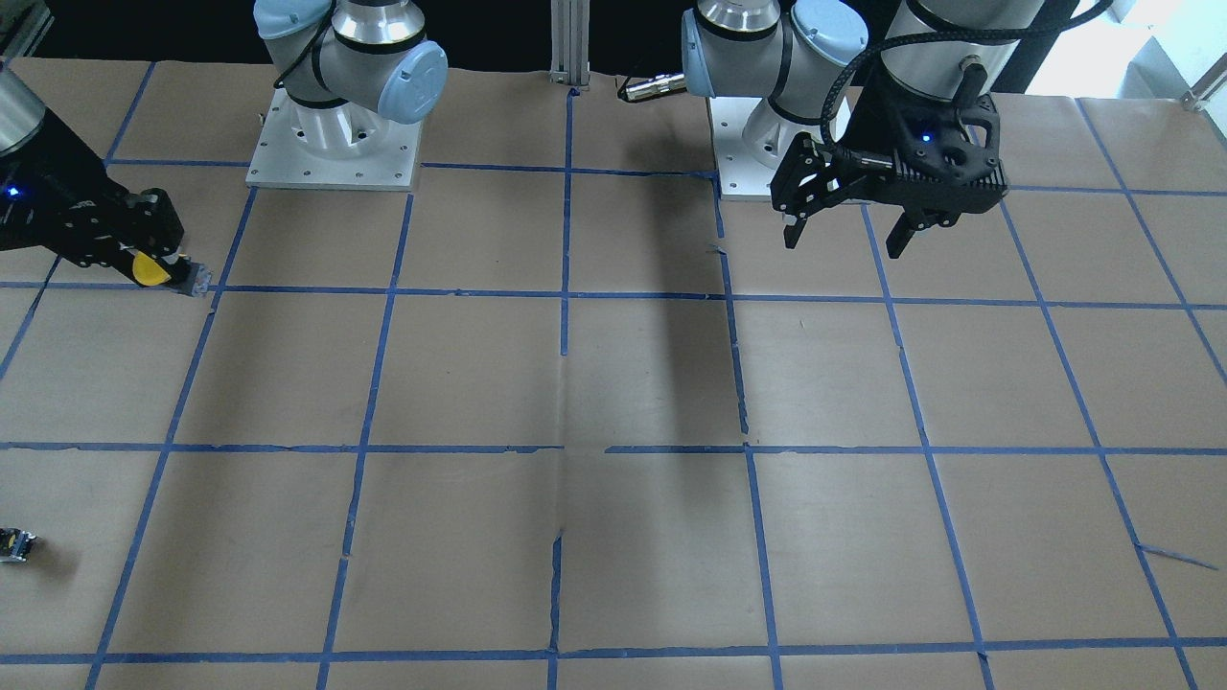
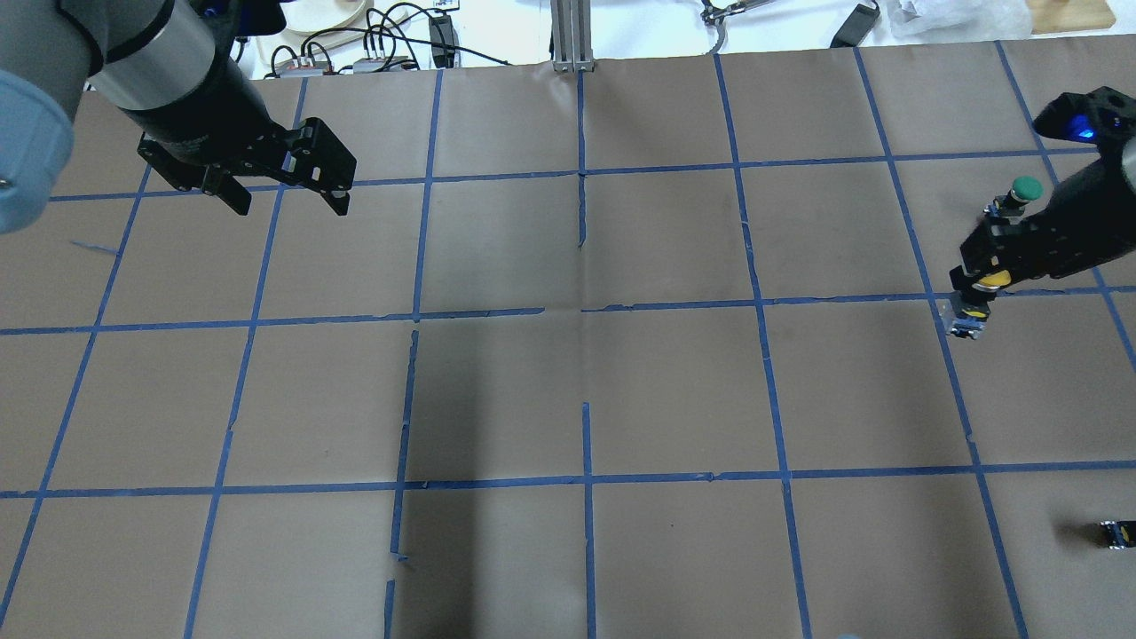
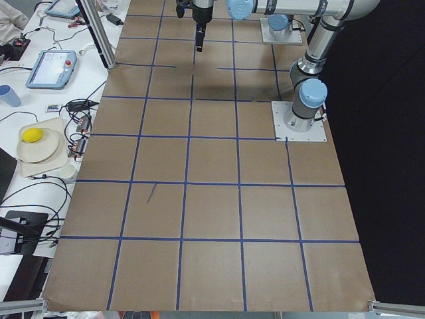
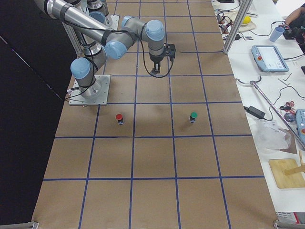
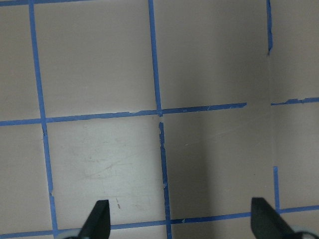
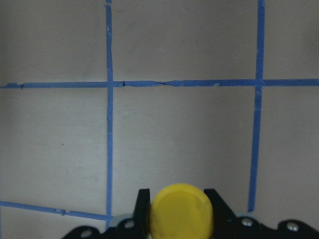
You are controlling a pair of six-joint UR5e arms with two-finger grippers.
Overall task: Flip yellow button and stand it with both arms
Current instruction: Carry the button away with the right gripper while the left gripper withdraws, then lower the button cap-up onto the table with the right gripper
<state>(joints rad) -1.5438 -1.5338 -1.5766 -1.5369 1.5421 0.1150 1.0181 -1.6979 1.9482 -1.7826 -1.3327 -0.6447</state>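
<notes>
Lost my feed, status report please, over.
Left hand open, empty, hovering. Right hand shut on yellow button, cap between fingers. Green button stands near right hand.

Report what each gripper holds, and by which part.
Right gripper clamps the yellow button by its cap, body sticking out. Left gripper is open, holding nothing.

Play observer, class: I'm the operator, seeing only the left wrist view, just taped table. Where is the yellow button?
Observer: Far on the robot's right; the right gripper is shut on the yellow button.
Operator: How does it sit?
Observer: Cap in the grip, body sticking out beyond it.
Operator: Anything nearby?
Observer: A green button stands beside that gripper.
</notes>
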